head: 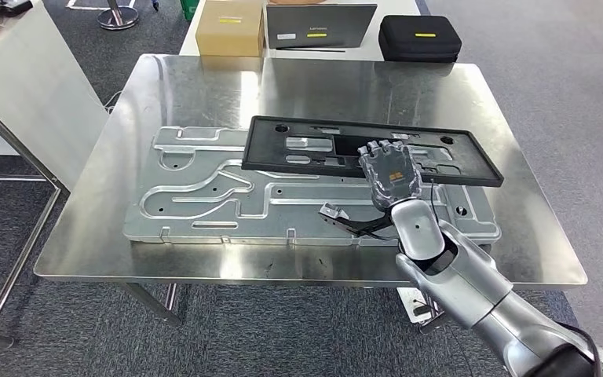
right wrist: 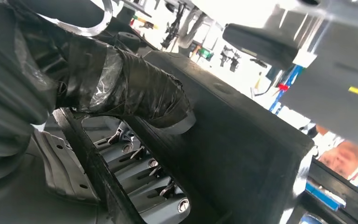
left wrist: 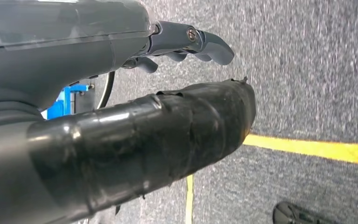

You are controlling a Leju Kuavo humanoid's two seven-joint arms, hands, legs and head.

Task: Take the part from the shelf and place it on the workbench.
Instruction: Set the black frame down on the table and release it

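The part is a flat black plastic frame (head: pixel 463 161) with several cutouts. It lies tilted over the far side of a silver stamped metal plate (head: pixel 204 196) on the steel workbench (head: pixel 188 86). My right hand (head: pixel 391 174) grips the frame's near edge at a cutout. In the right wrist view its taped thumb (right wrist: pixel 135 88) presses on the frame's underside, and the fingers (right wrist: pixel 154 182) lie over the top face, seen through the opening. My left hand (left wrist: pixel 168 93) hangs over grey carpet, holding nothing, with a gap between thumb and fingers.
Beyond the workbench stand a cardboard box (head: pixel 230 27), a grey flat case (head: pixel 319 26) and a black zip case (head: pixel 419 37). A white table (head: pixel 39 86) stands at the left. A yellow line (left wrist: pixel 317 148) crosses the carpet below my left hand.
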